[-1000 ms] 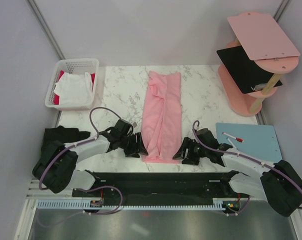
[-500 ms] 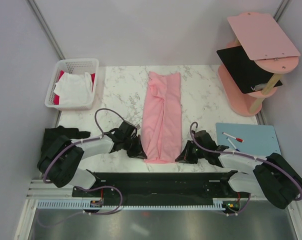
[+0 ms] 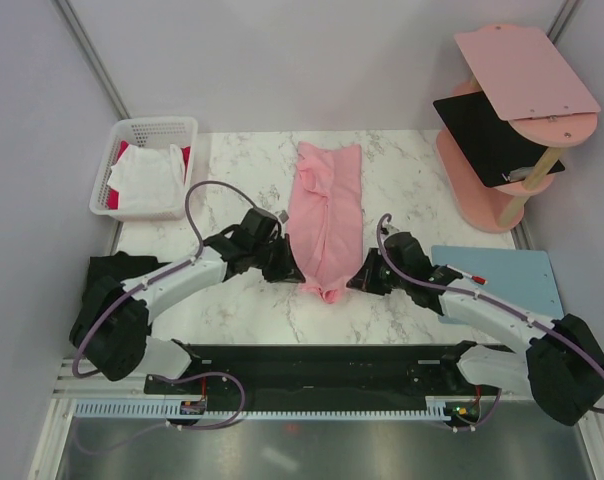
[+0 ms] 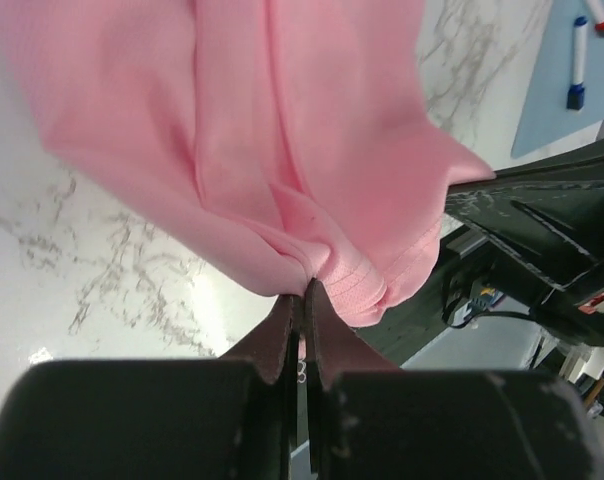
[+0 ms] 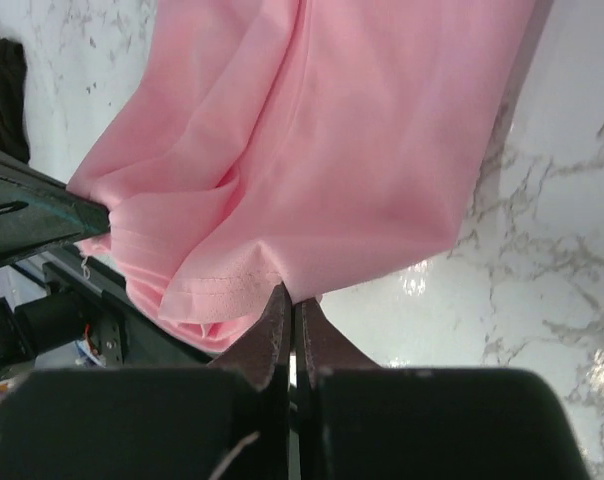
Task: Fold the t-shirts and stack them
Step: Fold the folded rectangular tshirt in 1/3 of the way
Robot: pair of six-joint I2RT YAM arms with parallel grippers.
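Observation:
A light pink t-shirt (image 3: 328,210), folded lengthwise into a narrow strip, lies down the middle of the marble table. Its near hem is lifted off the table and sags between my two grippers. My left gripper (image 3: 294,268) is shut on the hem's left corner (image 4: 304,282). My right gripper (image 3: 358,276) is shut on the right corner (image 5: 290,292). A stiff black panel lies flat on the pink shelf's middle board. White (image 3: 147,178) and red (image 3: 187,160) t-shirts sit in the basket. A black cloth (image 3: 122,266) lies at the table's left edge.
A white basket (image 3: 152,128) stands at the back left. The pink shelf (image 3: 527,70) rises at the back right. A light blue mat (image 3: 522,285) with a red-capped marker (image 3: 470,277) lies near the right arm. A black rail (image 3: 312,365) runs along the near edge.
Both grippers shut on the near hem corners of the pink t-shirt. They then lifted it and carried it away from the near edge, so the hem now sags between them.

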